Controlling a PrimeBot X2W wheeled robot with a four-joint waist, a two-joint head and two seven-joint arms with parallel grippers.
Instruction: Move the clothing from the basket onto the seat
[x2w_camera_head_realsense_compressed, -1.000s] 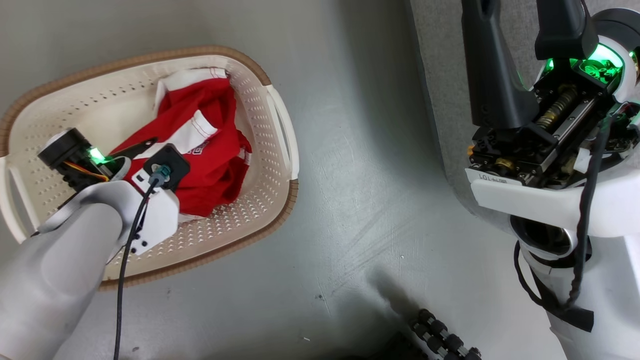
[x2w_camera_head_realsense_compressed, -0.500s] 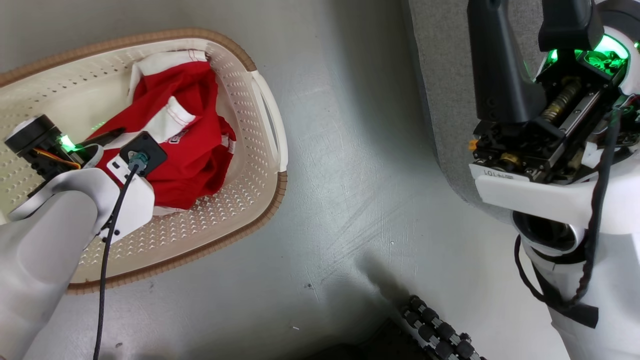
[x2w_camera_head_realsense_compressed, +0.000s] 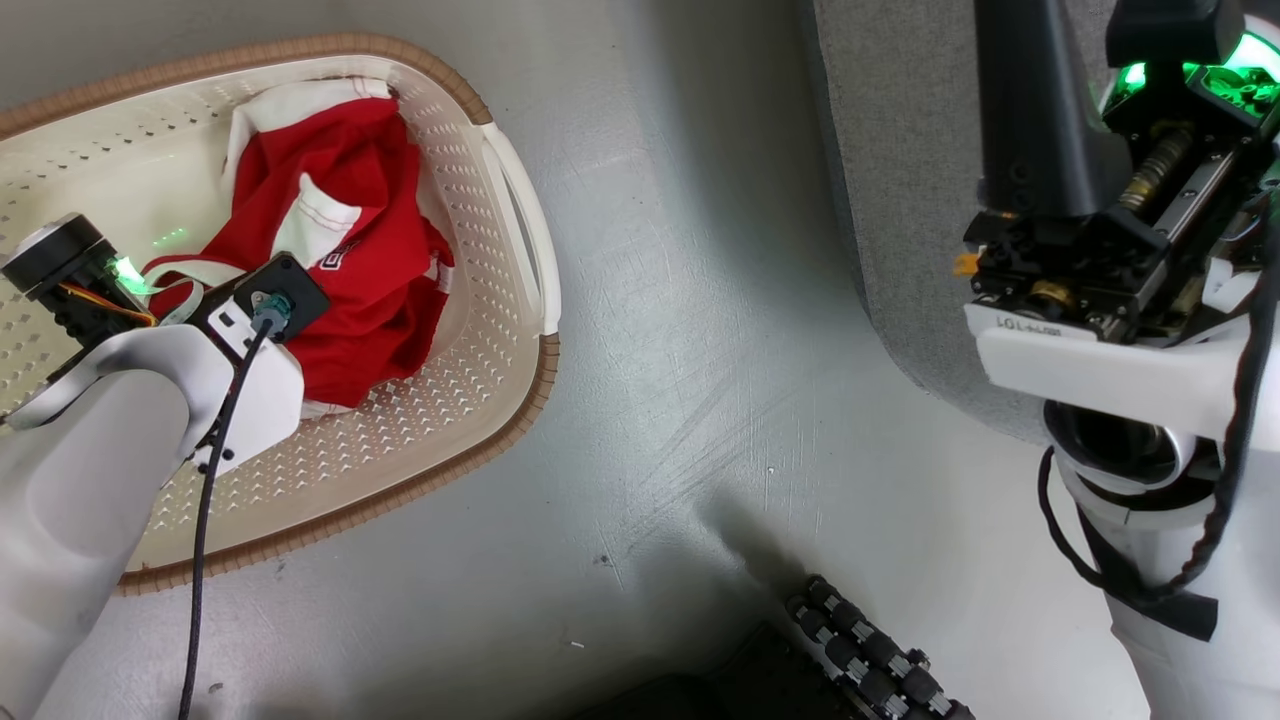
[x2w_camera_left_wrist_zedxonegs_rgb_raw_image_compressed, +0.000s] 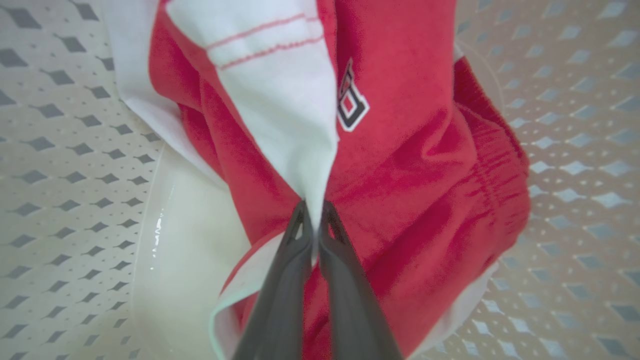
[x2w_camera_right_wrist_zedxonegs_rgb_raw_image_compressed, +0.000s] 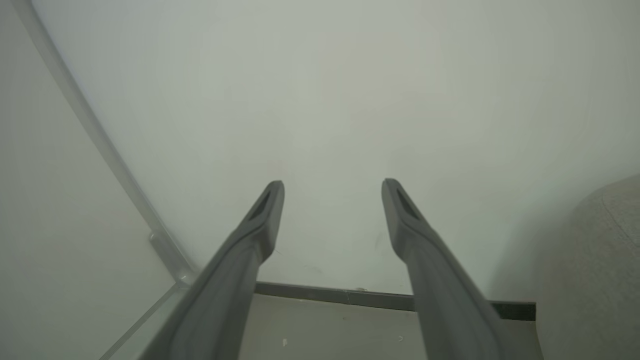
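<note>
Pinching a white panel of the clothing (x2w_camera_left_wrist_zedxonegs_rgb_raw_image_compressed: 410, 150), the left gripper (x2w_camera_left_wrist_zedxonegs_rgb_raw_image_compressed: 312, 207) has its fingers closed to a sliver w/ fabric nipped between the tips, and the cloth draws taut to that spot. The red bundle sits inside the basket (x2w_camera_head_realsense_compressed: 480, 330), heaped toward its right end near the right handle. The basket stands on the grey floor (x2w_camera_head_realsense_compressed: 680, 350). The seat (x2w_camera_head_realsense_compressed: 900, 200) is well apart to its right, across a strip of floor. The right gripper (x2w_camera_right_wrist_zedxonegs_rgb_raw_image_compressed: 332, 200) is up by the seat, fingers spread wide, holding nothing. Step in hand, I'd judge: grasp made, lift-out due; no red shows on the visible part of the seat. Next move needs a rise till the fabric clears the brown rim, then a carry rightward to the seat. Can't tell if the pinch has one garment or both, so lift slow & watch what trails.
</note>
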